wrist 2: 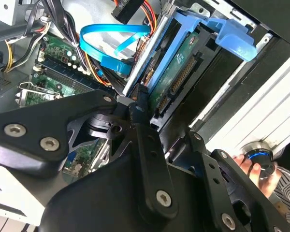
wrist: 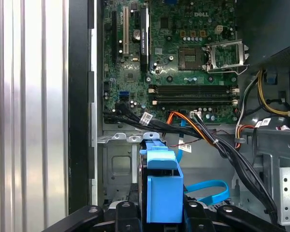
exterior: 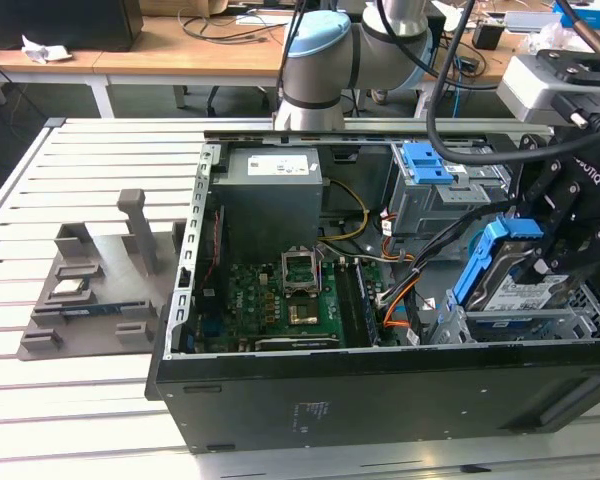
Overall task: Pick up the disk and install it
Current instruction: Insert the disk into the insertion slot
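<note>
The gripper (exterior: 540, 255) is clamping the disk (exterior: 520, 290) by its body, its fingers closed against the sides, and is tilting it over the drive cage (exterior: 500, 325) at the case's (exterior: 380, 400) front corner, likely to line it up with the slot. The disk's white-and-blue label is facing sideways; its print is too small to read.
</note>
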